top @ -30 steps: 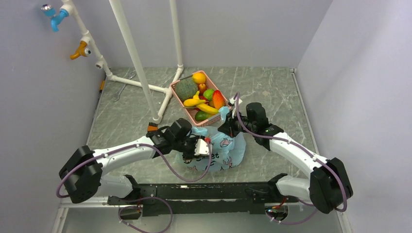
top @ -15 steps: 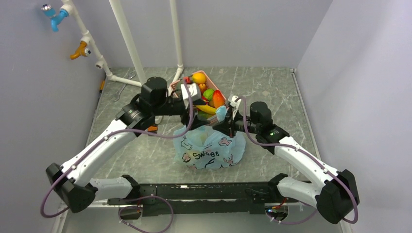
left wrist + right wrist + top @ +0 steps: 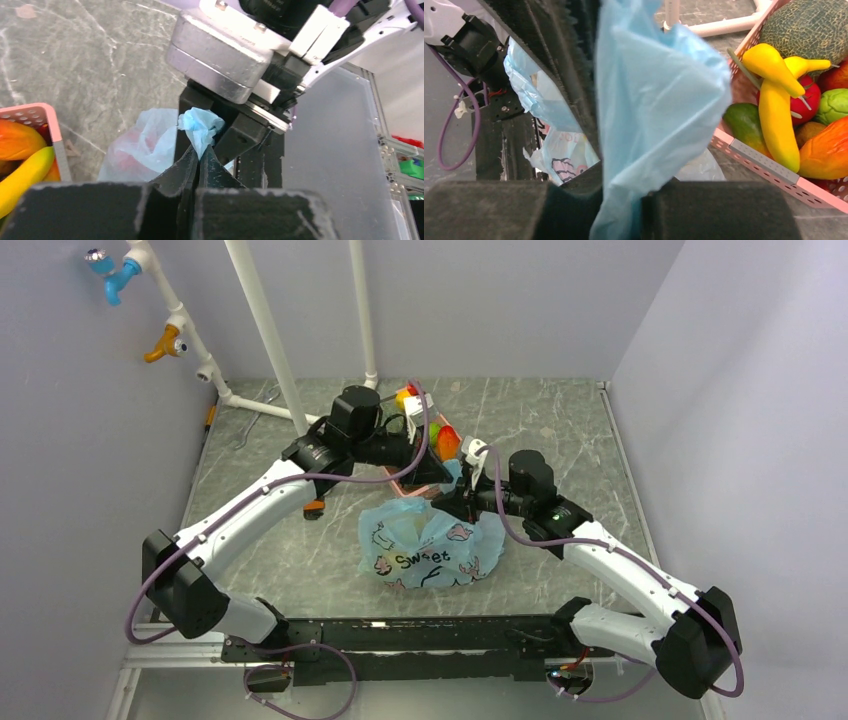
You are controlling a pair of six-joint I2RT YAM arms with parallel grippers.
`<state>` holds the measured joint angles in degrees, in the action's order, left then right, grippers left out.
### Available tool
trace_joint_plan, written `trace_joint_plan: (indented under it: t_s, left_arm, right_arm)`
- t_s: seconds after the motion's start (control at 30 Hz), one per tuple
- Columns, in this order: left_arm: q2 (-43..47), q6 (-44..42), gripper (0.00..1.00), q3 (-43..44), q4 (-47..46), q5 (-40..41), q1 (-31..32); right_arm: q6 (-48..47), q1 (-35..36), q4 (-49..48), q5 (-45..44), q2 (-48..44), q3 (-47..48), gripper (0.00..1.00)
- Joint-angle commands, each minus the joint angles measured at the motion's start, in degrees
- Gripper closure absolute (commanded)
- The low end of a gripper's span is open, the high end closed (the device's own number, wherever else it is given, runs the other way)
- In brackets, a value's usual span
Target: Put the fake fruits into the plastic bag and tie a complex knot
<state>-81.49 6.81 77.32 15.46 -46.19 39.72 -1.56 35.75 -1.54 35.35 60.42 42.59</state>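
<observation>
The light-blue plastic bag (image 3: 430, 545) sits on the table, printed "Sweet", with something red showing dimly through it (image 3: 132, 150). One bag handle (image 3: 201, 127) stands up between both grippers. My left gripper (image 3: 199, 150) (image 3: 440, 478) is shut on that handle just under its crumpled tip. My right gripper (image 3: 624, 185) (image 3: 455, 502) faces it; its jaws are slightly parted and the handle (image 3: 659, 100) hangs loosely between them. Fake fruits lie in the pink basket (image 3: 769, 167): bananas (image 3: 776, 115), melon (image 3: 809, 30), apple (image 3: 806, 97), lime (image 3: 834, 105), mango (image 3: 824, 155). No knot is in view.
White pipe frame (image 3: 270, 330) stands at the back left, its feet beside the basket. The left arm (image 3: 280, 490) spans over the basket's near side. Grey walls close in the table on three sides.
My left gripper moved up from the bag to the raised handle and shut on it. My right gripper's jaws have parted around the same handle.
</observation>
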Motion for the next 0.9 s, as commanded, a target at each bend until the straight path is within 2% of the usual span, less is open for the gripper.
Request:
trace_joint_plan:
  t_s: [0.0, 0.03, 0.07, 0.13, 0.17, 0.27, 0.33, 0.4, 0.43, 0.57, 0.73, 0.87]
  left_arm:
    - [0.67, 5.28, 1.0, 1.2, -5.53, -6.27, -0.91]
    - [1.3, 6.47, 1.0, 0.05, -7.58, -7.15, -1.65]
    - [2.07, 7.17, 1.0, -1.05, -8.8, -7.0, -2.41]
    - [3.47, 7.76, 1.0, -3.33, -10.97, -7.4, -4.02]
    - [3.87, 7.92, 1.0, -3.78, -11.1, -7.46, -4.57]
    - [4.24, 8.59, 1.0, -4.15, -12.31, -8.91, -5.52]
    - [4.28, 8.31, 1.0, -4.02, -12.54, -8.89, -5.58]
    - [4.24, 8.67, 1.0, -3.95, -12.78, -8.34, -5.69]
    - [4.24, 9.11, 1.0, -3.99, -13.05, -8.12, -5.87]
    - [4.42, 12.04, 1.0, -3.86, -14.97, -7.73, -6.92]
    - [4.33, 11.47, 1.0, -1.6, -13.9, -8.21, -9.51]
    - [3.7, 8.97, 1.0, 0.53, -11.58, -8.12, -12.83]
  right_arm:
    - [0.18, 0.29, -1.27, -0.51, -1.08, 2.09, 0.71]
    - [1.09, 0.2, -1.18, -0.49, -1.75, 2.26, 0.59]
    - [1.43, 0.01, -1.44, -0.73, -2.5, 2.27, 0.53]
    - [5.21, -0.85, -3.75, -1.51, -4.66, 1.52, 0.43]
    - [6.91, -1.43, -5.47, -1.7, -5.34, 1.09, 0.42]
    - [12.24, -2.22, -11.81, -1.15, -4.4, 0.15, 0.55]
    - [16.72, -2.13, -17.13, -2.15, -1.85, -1.45, 0.58]
    - [20.25, -1.73, -20.65, -7.66, 0.87, -3.7, 0.66]
    - [20.97, -1.27, -21.93, -10.89, 1.75, -5.06, 0.66]
    - [16.6, 2.21, -22.04, -20.16, 4.62, -9.72, 0.66]
    - [10.99, 4.12, -22.23, -23.04, 5.46, -16.04, 0.81]
    - [7.27, 4.25, -21.59, -22.14, 4.72, -19.73, 0.86]
